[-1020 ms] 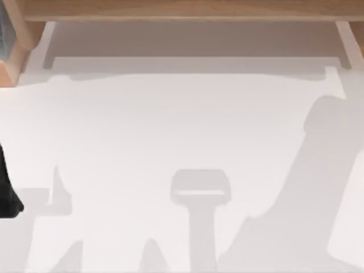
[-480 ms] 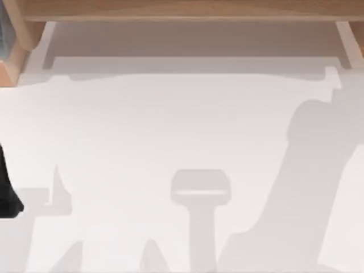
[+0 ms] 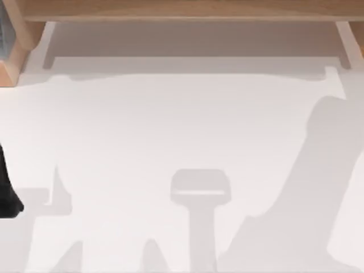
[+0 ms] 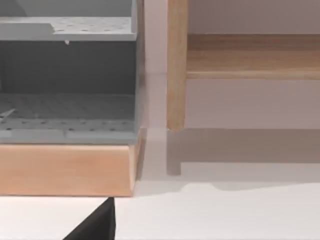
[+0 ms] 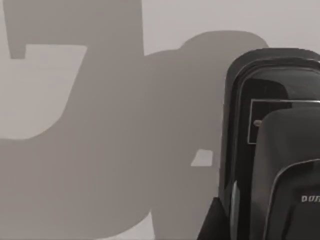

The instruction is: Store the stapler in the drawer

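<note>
The stapler (image 5: 272,150), a glossy black block with a rounded end and small grey marks, sits very close in the right wrist view. It hangs above the white table and casts a wide shadow there. My right gripper (image 5: 212,227) shows as a dark wedge beside it and seems shut on it. Along the table's far edge, a wooden shelf stands on legs, its shadow on the table beneath. My left arm (image 3: 5,193) is parked at the left edge of the table. A dark tip of the left gripper (image 4: 95,225) is visible.
A grey perforated rack on a wooden base (image 4: 67,167) stands at the far left corner, beside a wooden post (image 4: 176,65). The table (image 3: 170,131) carries only shadows of the arms.
The right arm's shadow on the table swung left and then back right. The left arm and the wooden shelf have not moved.
</note>
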Robot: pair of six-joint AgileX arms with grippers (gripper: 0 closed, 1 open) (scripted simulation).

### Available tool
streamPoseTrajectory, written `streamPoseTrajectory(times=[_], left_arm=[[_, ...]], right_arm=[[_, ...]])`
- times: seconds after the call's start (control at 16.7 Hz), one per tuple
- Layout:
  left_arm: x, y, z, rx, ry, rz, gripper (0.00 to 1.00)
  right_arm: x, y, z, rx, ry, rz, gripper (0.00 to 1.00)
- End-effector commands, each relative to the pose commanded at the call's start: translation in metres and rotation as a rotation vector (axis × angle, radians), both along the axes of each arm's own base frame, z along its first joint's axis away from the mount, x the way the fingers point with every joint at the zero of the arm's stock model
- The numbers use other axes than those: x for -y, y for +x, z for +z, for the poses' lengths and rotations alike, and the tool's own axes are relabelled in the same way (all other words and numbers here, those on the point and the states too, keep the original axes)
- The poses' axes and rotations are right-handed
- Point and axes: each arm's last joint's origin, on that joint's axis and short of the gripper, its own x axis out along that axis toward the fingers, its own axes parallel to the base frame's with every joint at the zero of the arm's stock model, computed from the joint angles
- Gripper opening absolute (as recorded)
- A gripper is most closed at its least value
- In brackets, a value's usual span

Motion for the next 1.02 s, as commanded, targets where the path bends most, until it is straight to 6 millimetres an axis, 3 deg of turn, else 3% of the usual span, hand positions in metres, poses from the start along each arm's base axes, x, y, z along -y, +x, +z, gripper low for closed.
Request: streamPoseTrajectory(times=[0.24, 1.02], left_arm=[[0.0, 0.0, 0.0, 0.0, 0.0, 0.0, 1.0], [0.0, 0.0, 0.0, 0.0, 0.0, 0.0, 1.0]], right_arm=[[0.0009, -0.0007, -0.0014, -0.005, 0.004, -0.002, 0.0], [0.0009, -0.0007, -0.0014, -0.005, 0.004, -0.002, 0.98]])
